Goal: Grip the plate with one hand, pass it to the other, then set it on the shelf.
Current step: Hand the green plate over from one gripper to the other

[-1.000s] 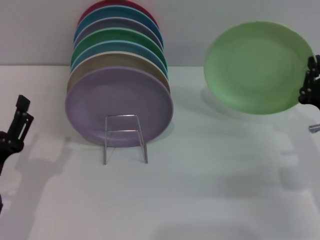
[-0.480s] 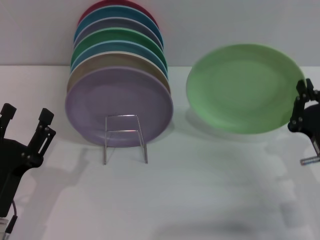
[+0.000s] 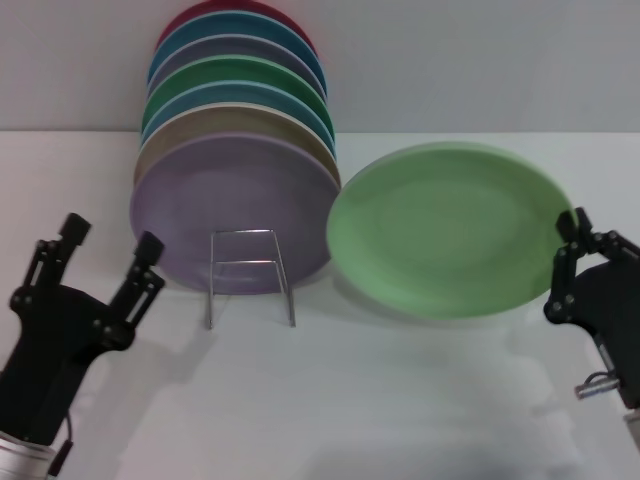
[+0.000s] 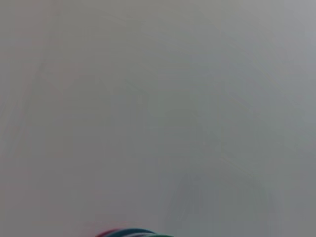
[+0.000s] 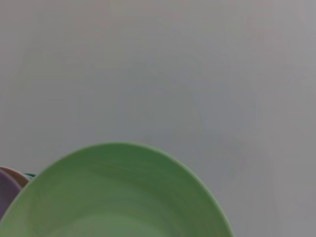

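While your right gripper (image 3: 566,262) clamps the plate (image 3: 446,229) right of the shelf (image 3: 249,275) — left gripper (image 3: 108,250): near-left, fingers apart.

Bare table (image 3: 400,400) ahead (rack (image 3: 250,275) and stacked plates (image 3: 238,180) block rear-left).

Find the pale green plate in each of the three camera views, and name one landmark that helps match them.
Head view: the pale green plate sits right of centre, held at its right edge by the right pincer, beside the lilac plate.
Left wrist view: not in it; only the tops of the racked plates show.
Right wrist view: it fills the lower part.
Shared landmark: the stack of racked plates, seen at an edge of both wrist views.
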Tool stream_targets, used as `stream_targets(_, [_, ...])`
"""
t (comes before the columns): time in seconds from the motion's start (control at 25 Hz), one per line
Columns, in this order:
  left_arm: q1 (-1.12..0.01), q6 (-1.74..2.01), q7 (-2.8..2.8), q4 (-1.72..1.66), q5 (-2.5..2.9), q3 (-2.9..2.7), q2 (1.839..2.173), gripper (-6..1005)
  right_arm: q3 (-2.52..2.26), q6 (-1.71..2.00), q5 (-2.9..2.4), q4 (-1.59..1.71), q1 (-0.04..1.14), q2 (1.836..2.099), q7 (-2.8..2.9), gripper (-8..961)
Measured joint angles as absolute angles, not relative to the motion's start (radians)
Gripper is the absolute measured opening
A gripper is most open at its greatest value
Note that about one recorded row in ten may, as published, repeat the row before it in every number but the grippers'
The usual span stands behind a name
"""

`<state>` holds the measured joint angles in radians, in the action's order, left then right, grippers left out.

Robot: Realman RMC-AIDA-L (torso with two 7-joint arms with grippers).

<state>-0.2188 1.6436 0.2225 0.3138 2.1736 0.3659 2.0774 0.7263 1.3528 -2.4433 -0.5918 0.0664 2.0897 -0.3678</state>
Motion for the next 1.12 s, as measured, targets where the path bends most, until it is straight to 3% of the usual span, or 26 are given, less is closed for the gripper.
stream_targets(1.12, [-0.221, 1.611, 0.108, 0.338, 2.175, 0.169, 2.079, 833, 0.175, 1.559, -1.977, -0.694, 0.054, 2.092, -0.724, 19])
